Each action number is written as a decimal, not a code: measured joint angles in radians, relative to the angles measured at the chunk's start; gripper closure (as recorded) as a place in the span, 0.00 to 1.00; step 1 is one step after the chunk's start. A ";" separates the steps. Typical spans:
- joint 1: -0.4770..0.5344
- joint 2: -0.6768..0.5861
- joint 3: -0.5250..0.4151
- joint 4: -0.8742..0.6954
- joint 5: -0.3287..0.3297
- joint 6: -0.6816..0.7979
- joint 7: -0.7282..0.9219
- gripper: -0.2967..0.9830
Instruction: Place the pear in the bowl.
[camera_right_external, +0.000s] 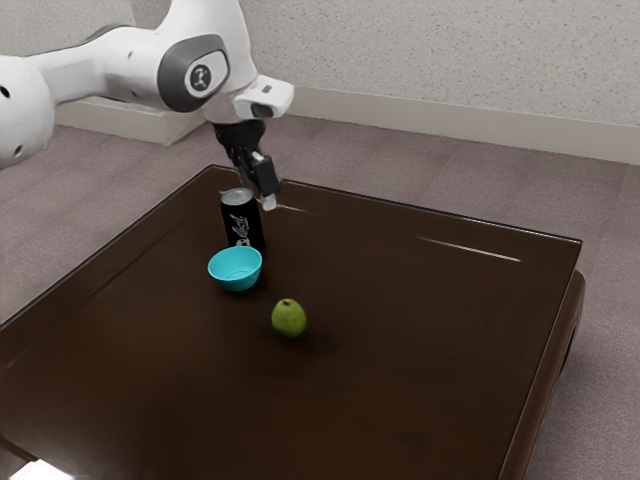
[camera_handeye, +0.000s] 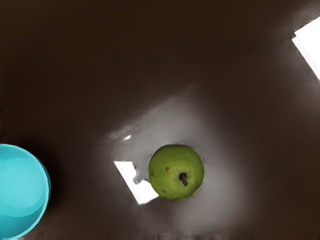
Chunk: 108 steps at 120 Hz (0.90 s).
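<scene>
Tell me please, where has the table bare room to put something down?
The table is bare from the pear to the edge at the exterior view's right. Another bare patch lies between the bowl and the edge at the exterior view's left. It is crowded where bowl and can stand close together.

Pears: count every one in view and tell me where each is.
1: the pear sits on the table, stem up, apart from the bowl, on the side away from the can.
</scene>
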 joint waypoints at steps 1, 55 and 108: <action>0.000 0.000 0.000 -0.001 0.001 -0.001 0.006 0.25; 0.009 0.199 0.009 -0.075 -0.112 -0.013 0.142 0.23; 0.049 0.326 0.018 -0.114 -0.303 0.156 0.060 0.23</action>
